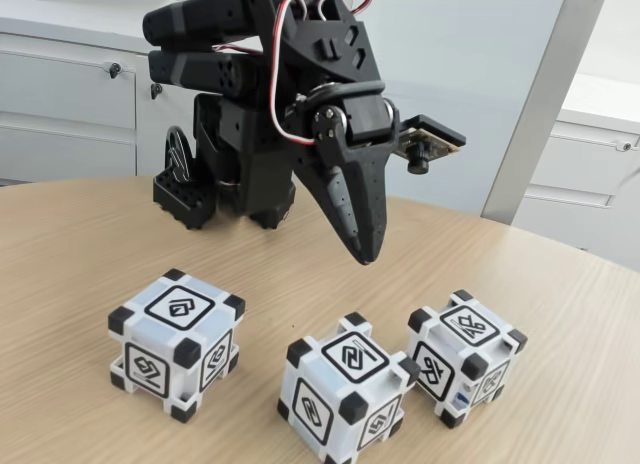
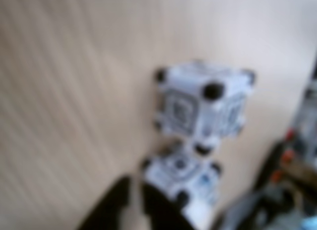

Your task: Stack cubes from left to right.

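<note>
Three white cubes with black corner blocks stand apart from one another on a light wooden table (image 1: 80, 254), none stacked. In the fixed view the left cube (image 1: 177, 344) sits well apart from the other two; the middle cube (image 1: 348, 402) is nearest the camera, and the right cube (image 1: 464, 355) stands just beside it, a little farther back, with a narrow gap between them. Being cubes, they have no long axis; each rests flat on one face and is turned so that a vertical edge, not a flat side, faces the camera, with a black-framed glyph on top. The middle cube's bottom edge is cut off by the lower border of the picture. The black arm reaches forward from its base (image 1: 215, 179) at the back of the table, and its gripper (image 1: 362, 256) points downward, hanging in the air above the table behind the middle cube and touching nothing. Its fingers taper to a single point there, fully closed and empty. The wrist view is badly blurred: two cubes (image 2: 205, 103) (image 2: 185, 178) can be made out close together, glyphs unreadable, and the dark fingertips (image 2: 153, 205) enter from the bottom edge with only a thin slit between them. Dark, unclear shapes lie at that view's right edge.
</note>
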`<state>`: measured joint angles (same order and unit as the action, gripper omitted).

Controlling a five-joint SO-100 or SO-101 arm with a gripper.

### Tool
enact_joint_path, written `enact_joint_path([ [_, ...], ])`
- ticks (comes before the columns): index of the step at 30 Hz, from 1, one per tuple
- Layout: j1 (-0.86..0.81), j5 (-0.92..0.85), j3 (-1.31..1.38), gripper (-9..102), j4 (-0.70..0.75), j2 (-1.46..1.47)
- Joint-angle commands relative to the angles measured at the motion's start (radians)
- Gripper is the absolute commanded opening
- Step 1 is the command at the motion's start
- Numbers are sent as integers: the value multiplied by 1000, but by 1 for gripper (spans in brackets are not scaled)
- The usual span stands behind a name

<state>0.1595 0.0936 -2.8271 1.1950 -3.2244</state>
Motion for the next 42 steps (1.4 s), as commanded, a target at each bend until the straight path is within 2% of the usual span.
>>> enact_joint_path([
  [1, -9, 5, 5, 0, -2, -57],
  [20, -9, 5, 20, 0, -3, -34],
  [25, -9, 23, 132, 0, -17, 196],
  [32, -9, 75, 526, 1, -17, 675],
  [37, -9, 112, 753, 14, -3, 914],
  [42, -9, 64, 811, 27, -15, 1078],
])
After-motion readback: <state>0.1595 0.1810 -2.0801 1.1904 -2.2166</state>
